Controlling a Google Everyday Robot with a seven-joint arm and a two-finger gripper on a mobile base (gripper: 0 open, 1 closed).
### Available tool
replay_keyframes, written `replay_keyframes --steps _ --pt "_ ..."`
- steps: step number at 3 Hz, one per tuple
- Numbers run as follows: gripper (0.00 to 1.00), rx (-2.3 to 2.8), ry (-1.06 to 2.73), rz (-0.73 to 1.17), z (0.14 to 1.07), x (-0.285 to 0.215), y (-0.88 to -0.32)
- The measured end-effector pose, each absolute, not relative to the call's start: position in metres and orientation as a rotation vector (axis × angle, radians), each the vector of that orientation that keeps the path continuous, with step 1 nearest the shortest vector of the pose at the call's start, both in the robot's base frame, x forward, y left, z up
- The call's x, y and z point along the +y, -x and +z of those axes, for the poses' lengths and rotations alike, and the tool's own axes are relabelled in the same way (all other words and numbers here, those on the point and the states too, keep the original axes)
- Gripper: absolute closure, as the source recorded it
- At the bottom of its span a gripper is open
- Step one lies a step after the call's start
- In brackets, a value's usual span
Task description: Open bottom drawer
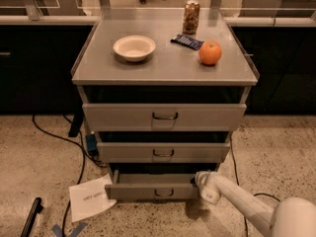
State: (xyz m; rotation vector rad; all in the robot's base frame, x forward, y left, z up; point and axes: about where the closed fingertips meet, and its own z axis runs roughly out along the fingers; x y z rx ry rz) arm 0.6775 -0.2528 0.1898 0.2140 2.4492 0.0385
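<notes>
The bottom drawer (153,191) is the lowest and narrowest grey front of the cabinet, with a small dark wire handle (163,193) at its centre. It stands pulled out a little, with a dark gap and its inner floor showing behind the front. My gripper (201,182) is at the drawer's right end, against the right edge of its front. The white arm (247,209) runs from there to the lower right corner.
The middle drawer (163,152) and top drawer (164,116) are above it. The cabinet top (163,63) holds a bowl (134,48), a can (191,17), a dark snack bar (187,41) and an orange (210,53). A sheet of paper (91,197), cables (74,147) and a dark stick (30,216) lie on the floor at the left.
</notes>
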Motion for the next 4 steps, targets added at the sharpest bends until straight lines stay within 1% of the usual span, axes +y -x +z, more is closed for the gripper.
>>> replay_keyframes --steps 1,2,3,4 --pt "1.0 2.498 -0.186 0.113 0.189 -0.243 -0.653" --pt "1.0 2.538 -0.239 0.181 0.181 -0.227 -0.639" --pt "1.0 2.538 -0.239 0.181 0.181 -0.227 -0.639" --pt "1.0 2.597 -0.229 0.129 0.165 -0.228 -0.626"
